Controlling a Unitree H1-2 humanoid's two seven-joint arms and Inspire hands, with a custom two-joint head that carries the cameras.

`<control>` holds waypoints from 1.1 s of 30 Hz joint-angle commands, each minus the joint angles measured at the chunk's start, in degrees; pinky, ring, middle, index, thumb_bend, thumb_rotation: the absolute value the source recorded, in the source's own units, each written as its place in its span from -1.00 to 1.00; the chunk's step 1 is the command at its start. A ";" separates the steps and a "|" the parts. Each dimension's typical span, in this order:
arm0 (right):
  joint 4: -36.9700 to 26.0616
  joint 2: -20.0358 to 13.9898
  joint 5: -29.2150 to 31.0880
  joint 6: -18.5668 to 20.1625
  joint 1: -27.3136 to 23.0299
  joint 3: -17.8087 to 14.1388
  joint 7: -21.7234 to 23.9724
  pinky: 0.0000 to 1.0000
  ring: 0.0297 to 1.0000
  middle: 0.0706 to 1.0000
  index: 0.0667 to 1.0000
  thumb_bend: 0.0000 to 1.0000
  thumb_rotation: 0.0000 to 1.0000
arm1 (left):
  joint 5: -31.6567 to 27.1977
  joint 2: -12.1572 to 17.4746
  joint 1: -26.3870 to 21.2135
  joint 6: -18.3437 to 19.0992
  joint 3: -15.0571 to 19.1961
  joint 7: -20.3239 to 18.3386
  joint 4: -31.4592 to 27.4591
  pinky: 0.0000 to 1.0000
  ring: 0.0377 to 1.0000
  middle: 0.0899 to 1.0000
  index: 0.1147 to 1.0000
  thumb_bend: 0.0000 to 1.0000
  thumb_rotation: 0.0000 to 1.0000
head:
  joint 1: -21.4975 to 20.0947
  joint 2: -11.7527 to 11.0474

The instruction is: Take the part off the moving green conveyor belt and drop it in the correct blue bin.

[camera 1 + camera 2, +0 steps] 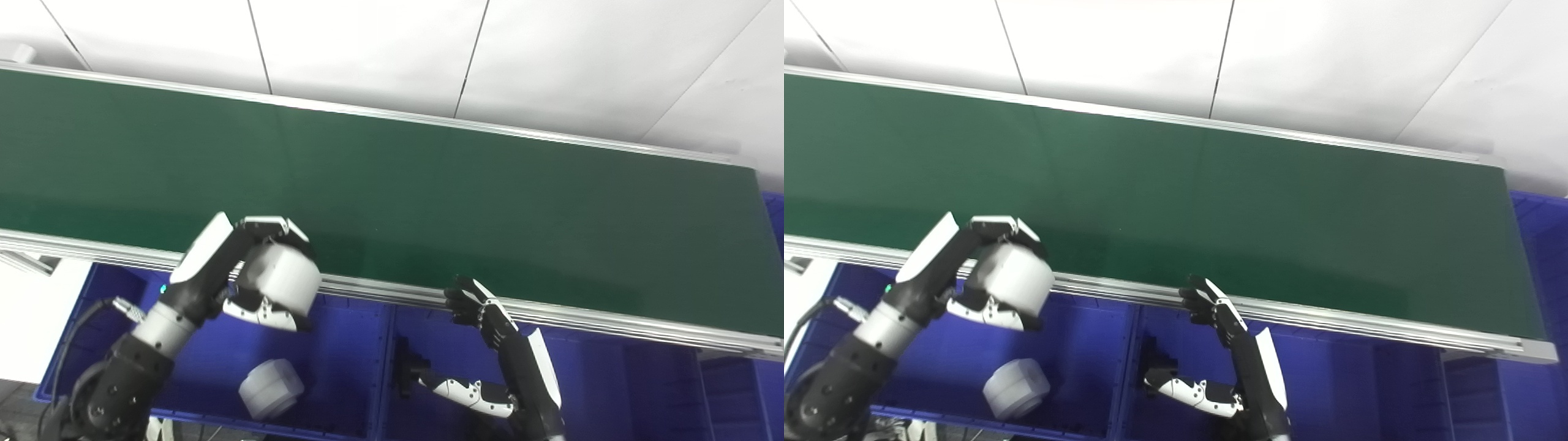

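My left hand (257, 275) is shut on a white cylindrical part (283, 277), also seen in the right eye view (1013, 278). It holds the part above the left blue bin (343, 343), just past the near rail of the green conveyor belt (392, 184). A second white cylindrical part (271, 388) lies on its side in that bin. My right hand (484, 343) is open and empty, fingers up near the belt's near rail, over the middle blue bin (600, 380).
The belt's aluminium near rail (551, 309) runs across in front of the bins. Another blue bin (773, 214) shows at the belt's right end. White wall panels stand beyond the belt.
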 commanded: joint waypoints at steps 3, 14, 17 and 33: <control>-2.38 -0.05 1.54 -0.10 0.05 -0.60 0.53 0.47 0.57 0.57 0.72 0.36 -0.59 | 1.59 -0.55 3.14 -3.86 -2.08 1.10 0.00 -0.06 -0.13 -0.08 -0.17 0.00 -1.00 | 0.53 -0.07; -2.31 0.29 2.59 -0.57 0.09 -1.35 0.38 0.45 0.57 0.58 0.73 0.33 -0.61 | 8.28 -1.39 5.08 -7.78 -6.37 3.17 8.07 0.01 -0.14 -0.05 -0.17 -0.01 -1.00 | 0.90 -0.01; -2.06 0.41 2.52 -0.64 -0.20 -1.38 0.34 0.44 0.57 0.58 0.73 0.33 -0.61 | 11.99 -1.40 3.89 -6.53 -7.05 3.09 8.77 0.08 -0.11 -0.04 -0.19 -0.01 -1.00 | 0.87 -0.31; -1.71 0.71 1.52 -1.39 1.34 -0.74 -0.06 0.45 0.57 0.59 0.73 0.32 -0.59 | 27.15 2.78 -1.29 11.01 -11.78 -14.66 -0.67 1.00 1.00 0.99 0.81 0.84 0.88 | -0.77 -2.34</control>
